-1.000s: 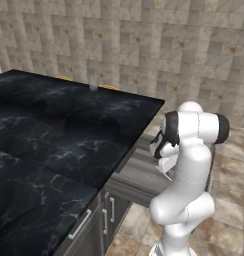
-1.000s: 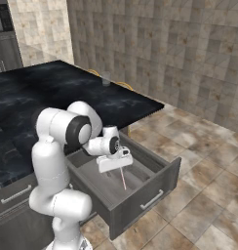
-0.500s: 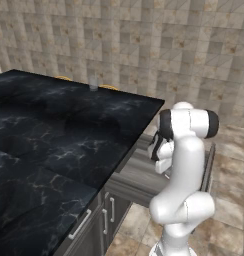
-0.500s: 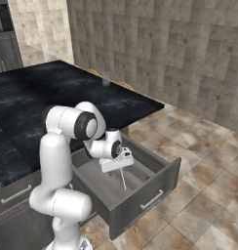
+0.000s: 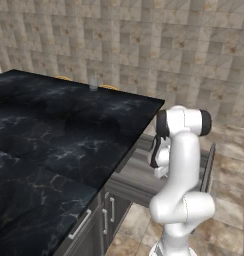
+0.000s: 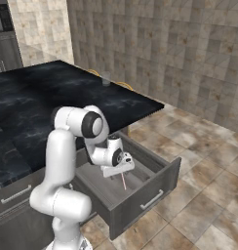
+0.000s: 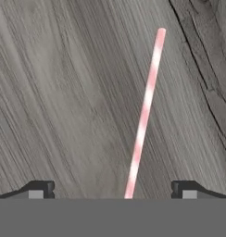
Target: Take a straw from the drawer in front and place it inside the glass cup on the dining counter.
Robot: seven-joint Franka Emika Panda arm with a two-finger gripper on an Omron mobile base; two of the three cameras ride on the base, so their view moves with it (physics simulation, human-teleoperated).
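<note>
drawer: pulled out from under the counter's edge, sticking out over the floor, robot arm reaching down into it
straw: lying flat on the drawer bottom, pretty much between the two fingertips of the tool, running away from it
tool: down inside the drawer, right over the straw, fingers spread either side of it
cup: way over on the far edge of the counter, well apart from the drawer
cabinet doors: under the counter, left of the drawer
</note>
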